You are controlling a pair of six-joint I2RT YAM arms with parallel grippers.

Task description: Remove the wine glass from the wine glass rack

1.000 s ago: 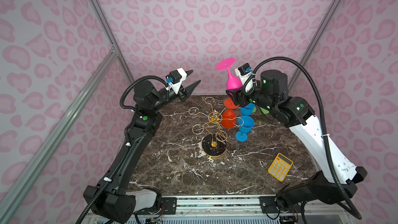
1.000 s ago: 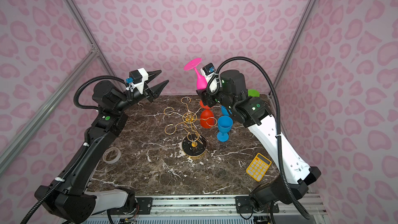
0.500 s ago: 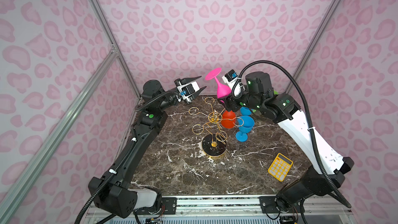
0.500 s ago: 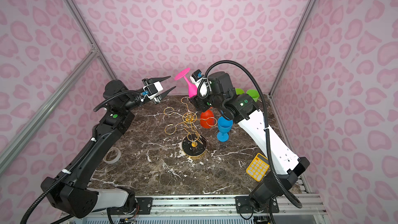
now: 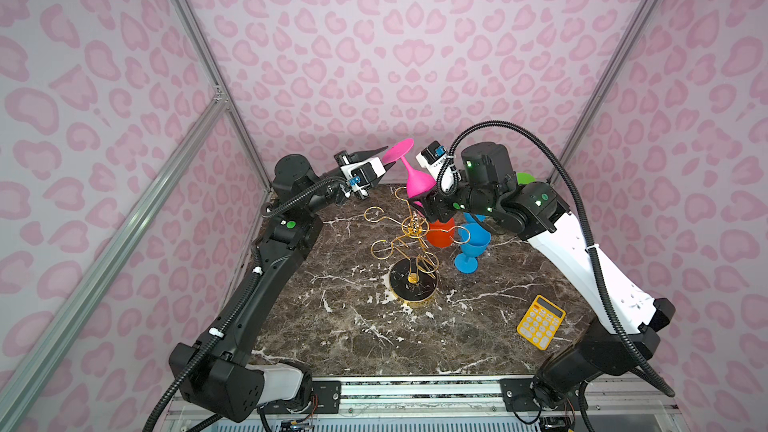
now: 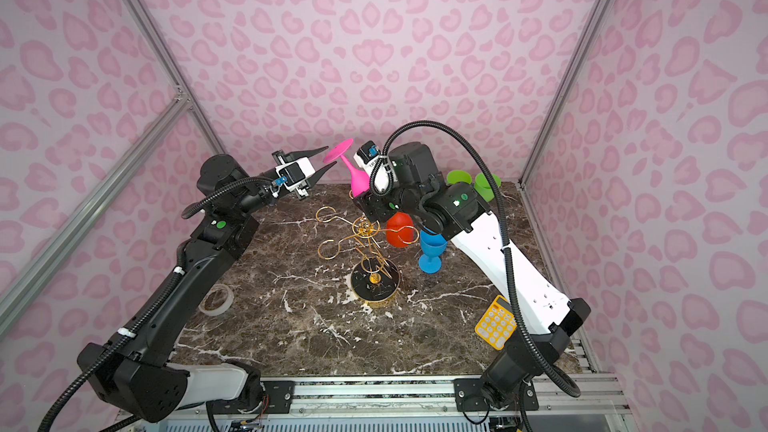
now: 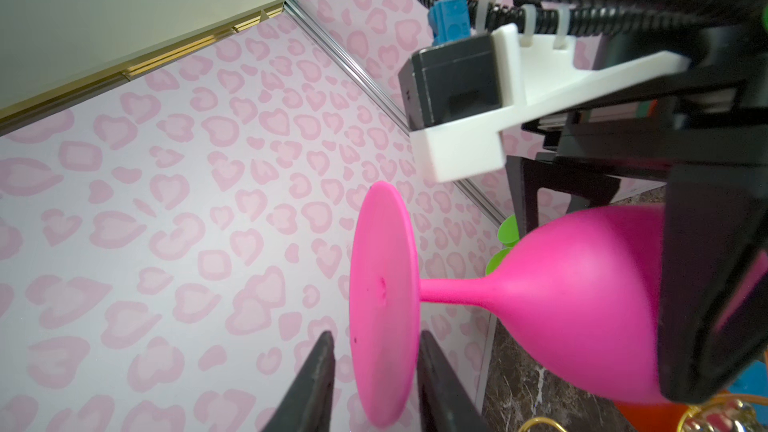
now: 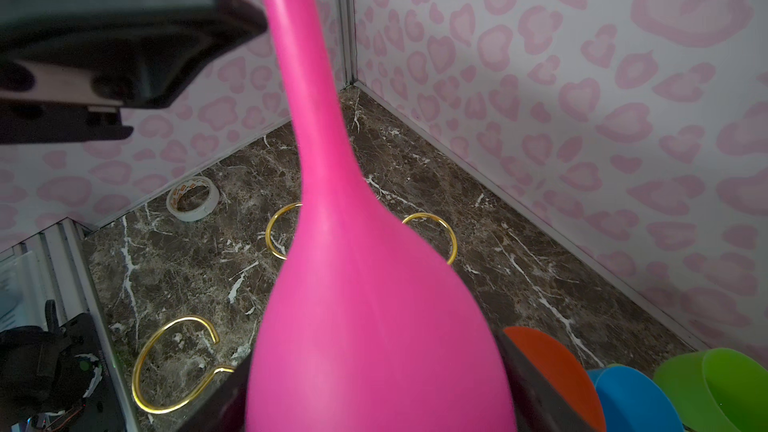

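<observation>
Marble table (image 5: 353,326): glass (image 5: 417,184) clamped at bowl by right gripper (image 8: 380,388); foot (image 7: 382,284) straddled by left gripper (image 7: 375,334), jaws apart; closure to be centred on foot.

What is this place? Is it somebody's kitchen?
Probably not: it looks like a robot test booth. A left arm and a right arm are mounted at a metal rail, pink heart-print panels wall in a marble-look tabletop, and the right gripper holds a pink wine glass.
</observation>
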